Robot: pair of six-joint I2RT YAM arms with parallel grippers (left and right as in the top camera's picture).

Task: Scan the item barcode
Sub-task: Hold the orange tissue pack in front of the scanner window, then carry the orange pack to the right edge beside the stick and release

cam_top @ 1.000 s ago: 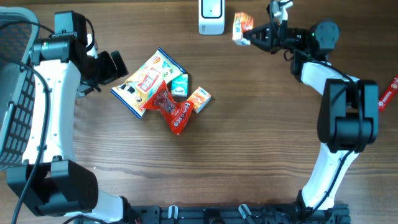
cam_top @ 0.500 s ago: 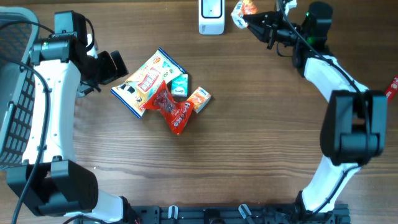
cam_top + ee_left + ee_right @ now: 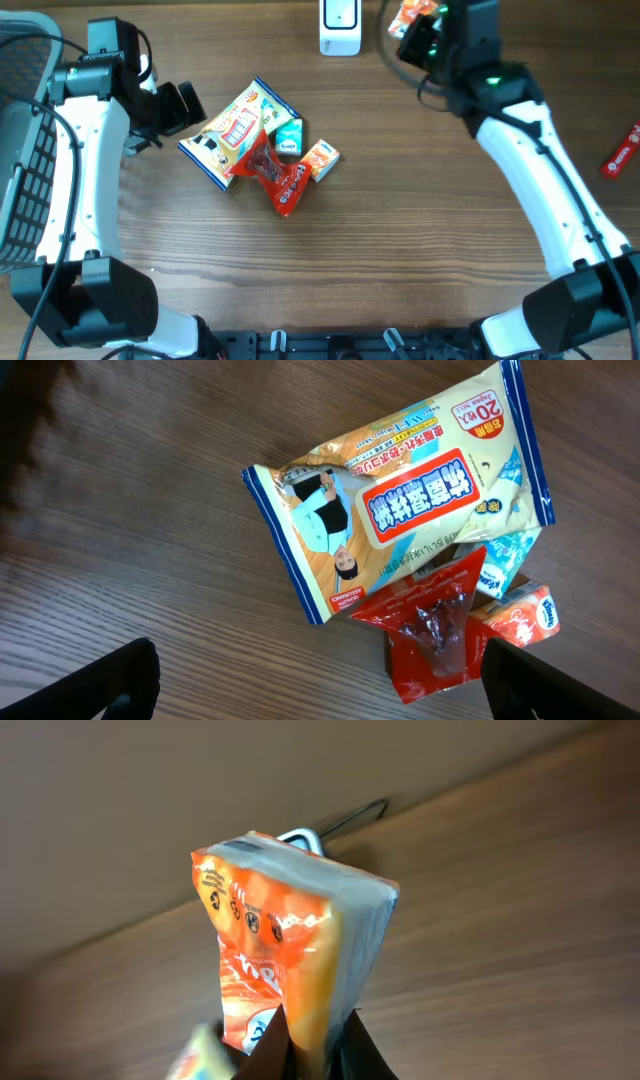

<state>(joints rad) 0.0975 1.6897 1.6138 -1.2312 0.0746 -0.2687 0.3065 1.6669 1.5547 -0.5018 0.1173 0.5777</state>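
Note:
My right gripper (image 3: 418, 30) is shut on a small orange tissue pack (image 3: 411, 13), held up at the table's far edge just right of the white scanner (image 3: 340, 26). In the right wrist view the pack (image 3: 290, 920) stands upright, pinched at its lower edge between the dark fingers of that gripper (image 3: 312, 1042). My left gripper (image 3: 182, 106) stands open beside the pile, nothing between its fingers (image 3: 100, 685). The pile holds a yellow and blue wipes pack (image 3: 400, 510), a red pouch (image 3: 435, 630), a teal pack (image 3: 289, 137) and an orange pack (image 3: 321, 160).
A grey mesh basket (image 3: 20, 150) sits at the left edge behind the left arm. A red wrapped item (image 3: 622, 150) lies at the right edge. Bare wood fills the front half of the table.
The right arm has swung round and carried the orange pack towards the far edge, from beside the scanner to the top of the view. The left arm and the pile have not moved.

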